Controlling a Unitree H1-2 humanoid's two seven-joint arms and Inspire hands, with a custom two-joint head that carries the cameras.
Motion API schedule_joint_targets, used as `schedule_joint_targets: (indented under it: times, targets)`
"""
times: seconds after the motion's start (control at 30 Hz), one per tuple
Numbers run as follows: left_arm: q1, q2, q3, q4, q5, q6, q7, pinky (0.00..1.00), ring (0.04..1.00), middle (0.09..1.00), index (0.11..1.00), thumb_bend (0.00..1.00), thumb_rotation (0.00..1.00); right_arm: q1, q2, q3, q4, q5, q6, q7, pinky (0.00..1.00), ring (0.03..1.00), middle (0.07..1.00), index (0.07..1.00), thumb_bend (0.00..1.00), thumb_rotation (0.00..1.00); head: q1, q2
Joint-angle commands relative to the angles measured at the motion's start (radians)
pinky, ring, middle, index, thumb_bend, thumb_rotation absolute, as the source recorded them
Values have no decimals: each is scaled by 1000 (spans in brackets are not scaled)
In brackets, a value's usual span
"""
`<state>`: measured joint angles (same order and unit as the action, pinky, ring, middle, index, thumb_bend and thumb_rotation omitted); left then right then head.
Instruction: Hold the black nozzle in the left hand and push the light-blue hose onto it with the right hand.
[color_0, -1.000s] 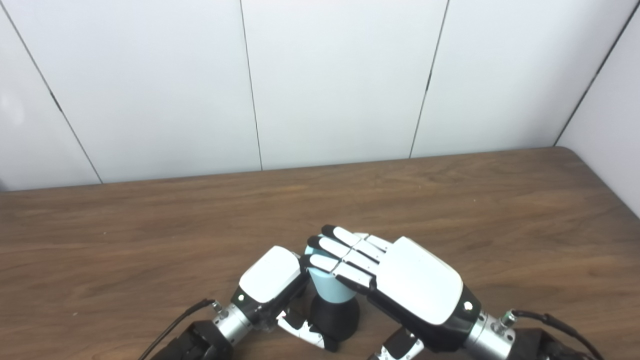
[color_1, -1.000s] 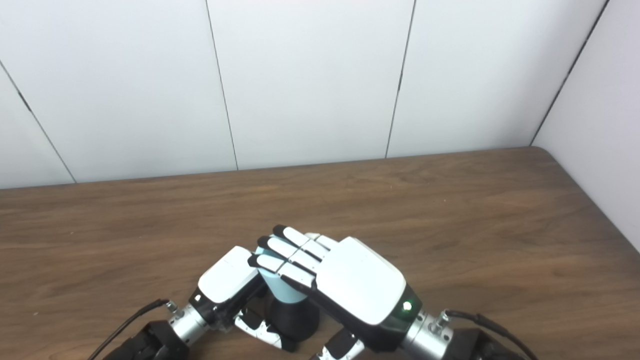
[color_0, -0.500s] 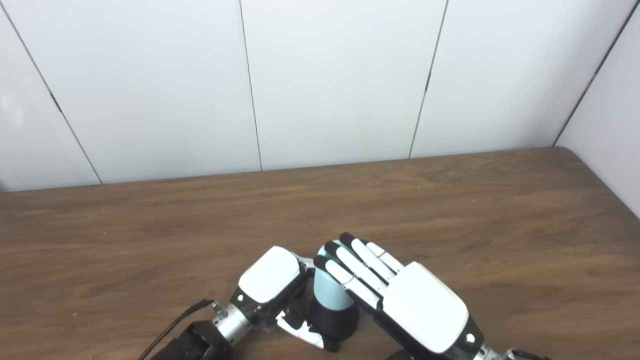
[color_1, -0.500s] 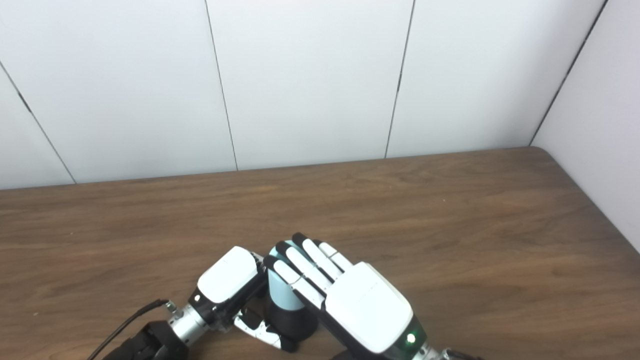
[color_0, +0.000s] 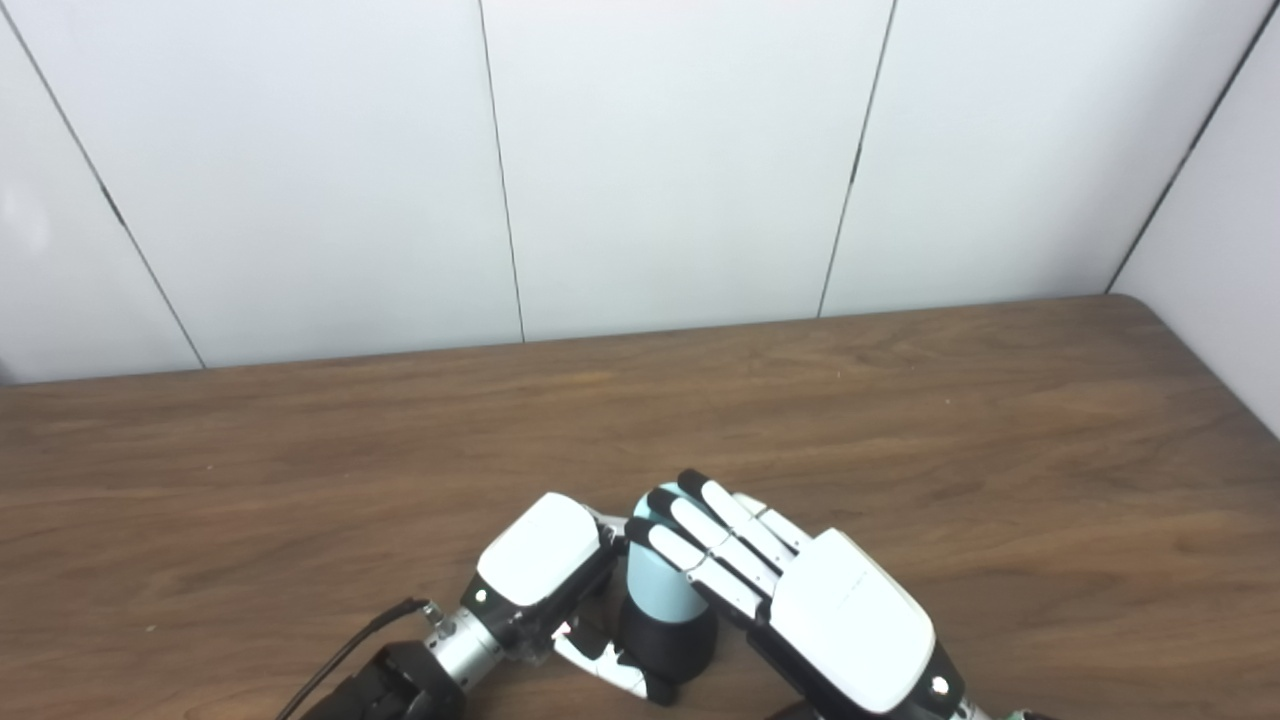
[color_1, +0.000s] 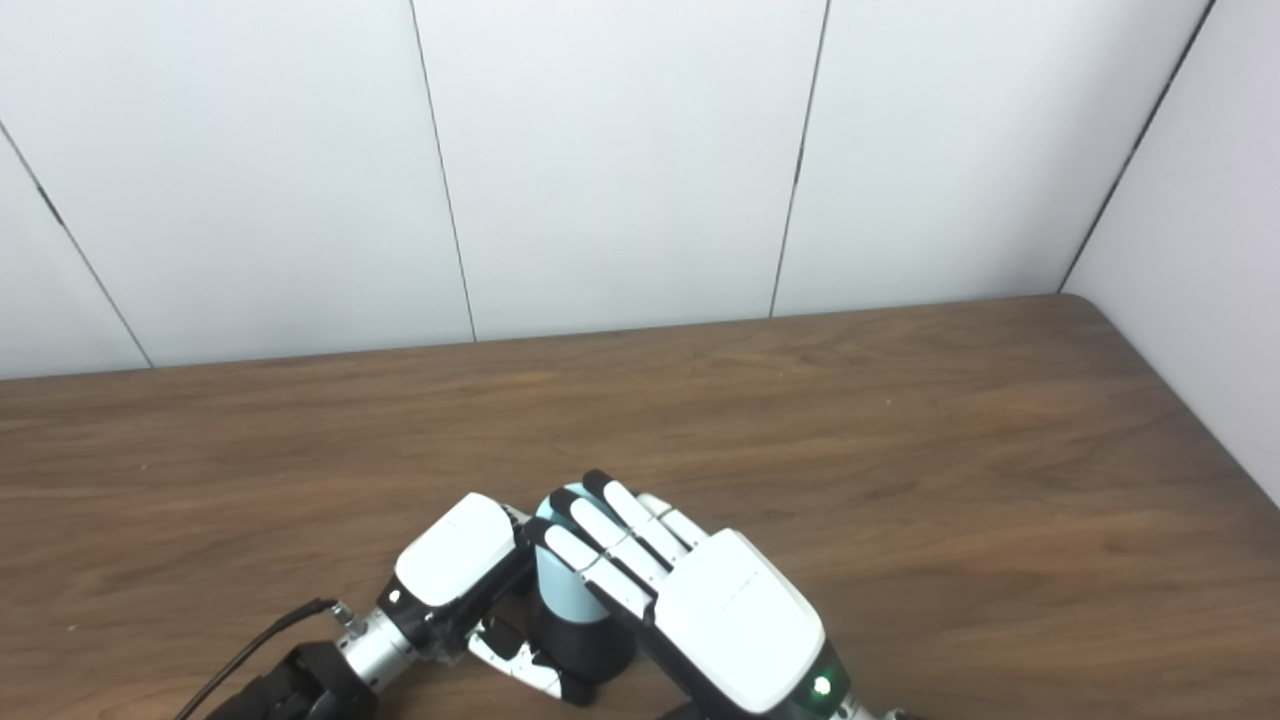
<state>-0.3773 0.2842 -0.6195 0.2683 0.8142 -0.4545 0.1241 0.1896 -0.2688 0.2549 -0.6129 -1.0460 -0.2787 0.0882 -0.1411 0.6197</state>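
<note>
While my right hand (color_0: 850, 620) lays its fingers (color_0: 700, 535) half-curled on the light-blue hose (color_0: 655, 585), my left hand (color_0: 545, 555) is closed around the black nozzle (color_0: 668, 645) low over the tabletop (color_0: 900, 420). I judge the hose light, stiff, smooth; take it at mid-wall.

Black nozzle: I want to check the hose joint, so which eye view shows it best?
Left eye view, marginally: the black nozzle shows slightly more beneath the hose. In the right eye view the right hand covers more.
</note>
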Motion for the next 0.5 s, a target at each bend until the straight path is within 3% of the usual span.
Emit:
schedule_joint_targets:
  times: [0.0, 0.1, 0.47]
  targets:
    - [57, 2, -43, 68, 26, -7, -52, 305, 399, 493, 521, 499, 0, -2, 16, -4, 1, 39, -16, -16, 965, 996, 997, 988, 762, 730, -1, 0]
    - [52, 2, -52, 79, 18, -14, -30, 294, 392, 489, 527, 498, 0, -19, 48, -19, 6, 82, 4, -24, 997, 1000, 1000, 999, 914, 694, 1, -5]
    - [52, -1, -51, 77, 27, -7, -42, 293, 382, 488, 539, 496, 0, -54, 119, -101, 52, 74, 63, -48, 1000, 1000, 1000, 1000, 995, 795, 3, -9]
